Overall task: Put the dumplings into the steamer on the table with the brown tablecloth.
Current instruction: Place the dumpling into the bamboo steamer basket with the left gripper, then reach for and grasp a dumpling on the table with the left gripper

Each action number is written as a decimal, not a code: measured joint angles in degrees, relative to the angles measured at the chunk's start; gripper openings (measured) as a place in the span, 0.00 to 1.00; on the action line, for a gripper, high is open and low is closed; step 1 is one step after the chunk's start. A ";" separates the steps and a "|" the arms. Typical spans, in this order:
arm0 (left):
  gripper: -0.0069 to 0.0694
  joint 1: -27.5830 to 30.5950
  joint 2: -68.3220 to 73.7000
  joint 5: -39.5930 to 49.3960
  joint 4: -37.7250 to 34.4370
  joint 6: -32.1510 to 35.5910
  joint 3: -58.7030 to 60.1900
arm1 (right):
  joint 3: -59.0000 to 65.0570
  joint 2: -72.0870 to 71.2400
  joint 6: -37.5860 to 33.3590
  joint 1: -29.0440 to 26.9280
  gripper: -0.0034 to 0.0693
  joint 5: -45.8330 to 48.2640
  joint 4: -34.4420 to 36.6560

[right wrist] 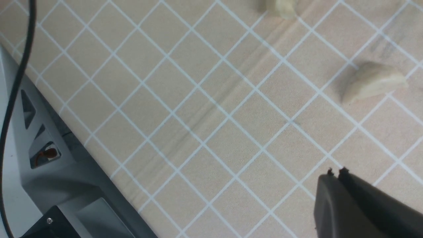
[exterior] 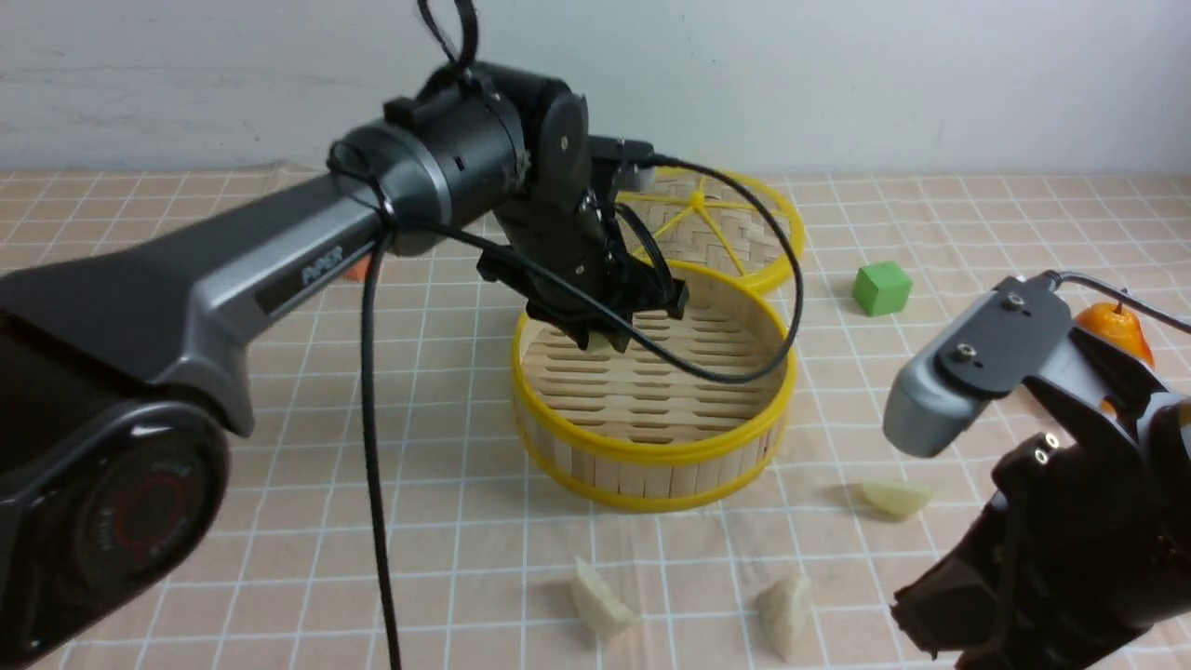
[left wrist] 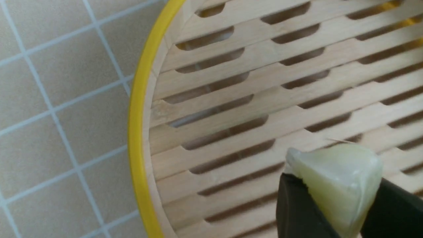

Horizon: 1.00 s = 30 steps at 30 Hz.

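Held dumpling (left wrist: 337, 178) cut off at edge

1. My front camera sits between my arms, facing forward over the tan white-gridded tablecloth (exterior: 484, 558)
2. My left wrist camera looks closely into the round yellow-rimmed bamboo-slat steamer (left wrist: 136, 132), shared with front
3. My right wrist camera looks down on cloth, sharing pale crescent dumplings (right wrist: 371, 82)
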 joint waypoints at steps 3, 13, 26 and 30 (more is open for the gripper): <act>0.40 0.00 2.03 -1.13 1.88 -1.47 0.00 | 0.00 0.00 0.00 0.00 0.07 -0.09 0.05; 0.68 0.00 1.25 2.43 1.57 -2.27 -0.10 | -0.21 0.13 -0.05 0.00 0.08 -0.43 -0.21; 0.71 -0.16 -15.84 18.67 -0.34 -0.39 -2.79 | -8.45 2.40 -0.05 0.00 0.09 0.62 -2.01; 0.68 -1.78 -20.73 18.72 -1.27 0.02 7.46 | -8.71 -1.15 -0.05 0.00 0.09 2.57 -2.83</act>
